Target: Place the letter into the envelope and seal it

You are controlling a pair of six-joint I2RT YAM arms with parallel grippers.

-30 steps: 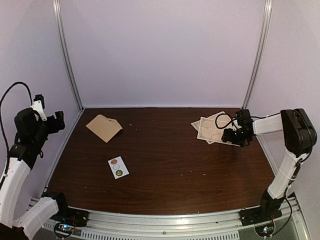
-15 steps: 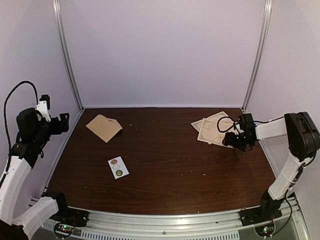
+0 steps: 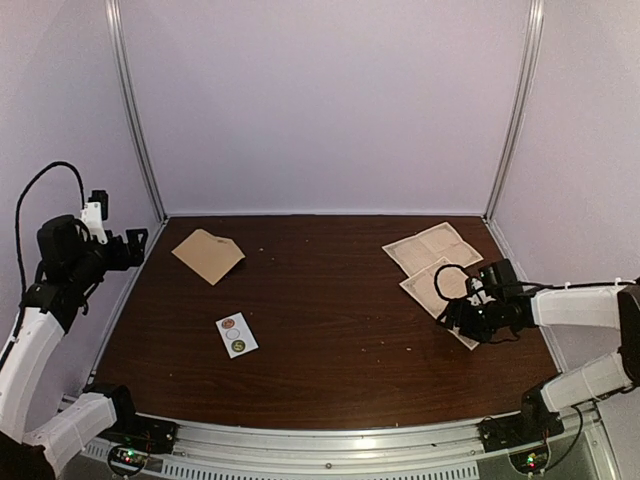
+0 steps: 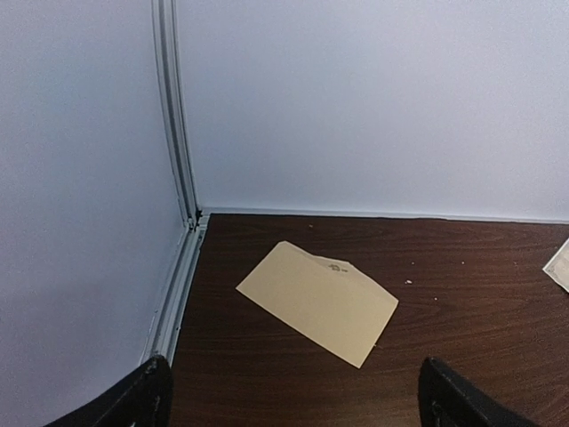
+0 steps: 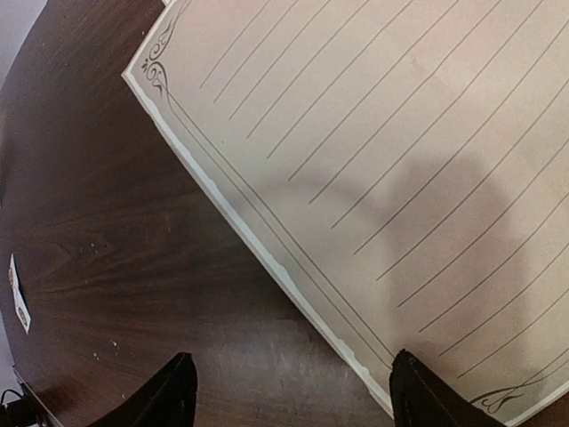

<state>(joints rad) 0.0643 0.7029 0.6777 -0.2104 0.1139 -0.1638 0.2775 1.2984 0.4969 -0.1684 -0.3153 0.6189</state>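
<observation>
The envelope [image 3: 208,255] is lying flat near the far-left corner of the tabletop [image 3: 330,300]. The left gripper [image 3: 133,247] is hanging above the left edge, jaws spread wide, holding nothing. The right gripper [image 3: 452,318] is sitting low near the right edge, jaws wide apart and empty, straddling one border of the lined letter sheet [image 5: 373,160]. A second sheet [image 3: 432,245] is lying toward the far-right corner.

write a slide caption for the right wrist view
Open right gripper straddling the edge of a lined letter sheet on the dark wooden table
</observation>
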